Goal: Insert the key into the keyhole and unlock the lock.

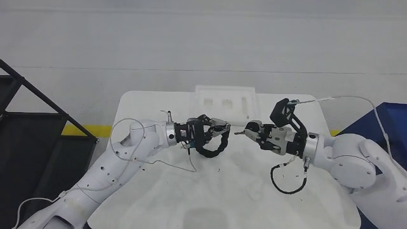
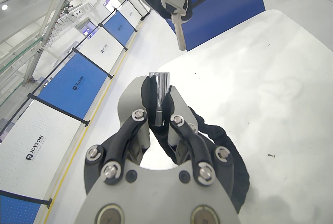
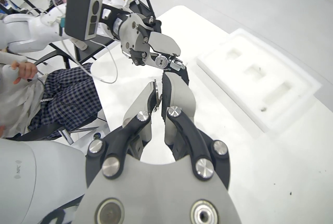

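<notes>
Right now, your left pincer [image 1: 219, 127] is clamped on the one chrome cylinder lock [image 2: 159, 100], its black cable loop [image 2: 223, 142] hanging above the white table [image 1: 254, 191]. Your right pincer [image 3: 160, 83] grips the single silver key [image 2: 179, 32], whose tip points at the keyhole [image 3: 161, 61] but stays apart from it. One white foam tray [image 3: 221, 71] with three recesses lies at the table's far side.

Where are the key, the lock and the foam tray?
key [image 2: 179, 32], left wrist view, on the blade.
lock [image 2: 159, 95], left wrist view, on the chrome cylinder.
foam tray [image 3: 226, 77], right wrist view, on the bare rim.
</notes>
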Motion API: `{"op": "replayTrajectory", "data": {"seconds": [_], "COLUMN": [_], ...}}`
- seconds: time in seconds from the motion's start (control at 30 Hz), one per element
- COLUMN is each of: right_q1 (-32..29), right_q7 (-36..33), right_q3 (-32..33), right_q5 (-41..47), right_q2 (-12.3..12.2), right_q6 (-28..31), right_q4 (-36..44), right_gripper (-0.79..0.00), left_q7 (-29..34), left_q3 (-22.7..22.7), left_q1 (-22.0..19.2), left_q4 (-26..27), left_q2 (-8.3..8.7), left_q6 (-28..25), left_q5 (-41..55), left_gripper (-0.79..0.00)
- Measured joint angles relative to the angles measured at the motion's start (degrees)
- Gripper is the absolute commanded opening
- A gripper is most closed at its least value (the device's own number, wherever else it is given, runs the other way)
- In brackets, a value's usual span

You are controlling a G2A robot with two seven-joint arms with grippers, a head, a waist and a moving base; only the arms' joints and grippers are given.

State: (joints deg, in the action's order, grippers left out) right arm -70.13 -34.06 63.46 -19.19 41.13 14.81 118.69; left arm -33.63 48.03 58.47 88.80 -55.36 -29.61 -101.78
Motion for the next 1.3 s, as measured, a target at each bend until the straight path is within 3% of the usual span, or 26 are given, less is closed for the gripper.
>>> {"op": "replayTrajectory", "data": {"seconds": [0.13, 0.5, 1.3], "right_q1": [-2.1, -4.7, -3.1], "right_q7": [1.2, 1.1, 0.2], "right_q3": [0.4, 1.2, -0.1], "right_q5": [-1.4, -4.4, -5.4], "right_q2": [0.2, 0.8, 3.1], "right_q6": [-5.2, -9.1, -9.8], "right_q4": [3.0, 5.5, 3.2], "right_gripper": [-0.785, -0.785, -0.785], "left_q7": [0.6, -0.2, -1.0], "left_q3": [-0.9, -1.4, -1.0], "left_q1": [0.3, 0.2, -0.3], "left_q4": [0.6, -0.9, -2.7], "left_q2": [-0.37, -1.33, -2.42], "left_q6": [2.0, 2.8, 0.0], "left_q5": [-2.4, -1.8, -1.6], "left_gripper": [-0.785, -0.785, -0.785]}}
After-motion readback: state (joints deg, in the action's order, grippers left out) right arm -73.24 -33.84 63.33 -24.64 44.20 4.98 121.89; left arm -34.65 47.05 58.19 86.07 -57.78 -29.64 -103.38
